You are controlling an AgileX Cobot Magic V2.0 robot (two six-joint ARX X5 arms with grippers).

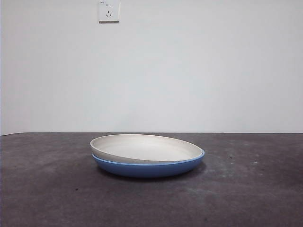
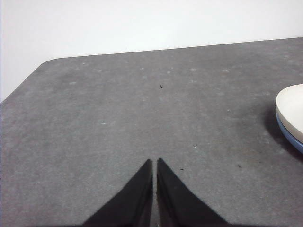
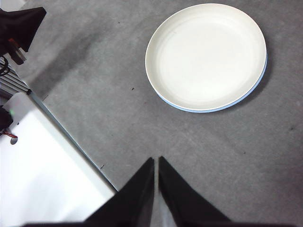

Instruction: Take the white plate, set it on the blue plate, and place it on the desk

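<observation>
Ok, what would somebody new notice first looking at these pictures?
The white plate nested in the blue plate, slightly tilted, at the middle of the dark stone-like desk. Next, the white wall socket high on the bare wall behind. The left gripper and right gripper are both shut, clear of the plates.

Behind my table stands a plain white wall (image 1: pixel 189 71), evenly lit, with a white socket (image 1: pixel 108 10) high up; its small markings are too blurry to read.

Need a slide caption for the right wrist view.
White plate nested on blue plate on the desk; right gripper shut, clear of both.
</observation>
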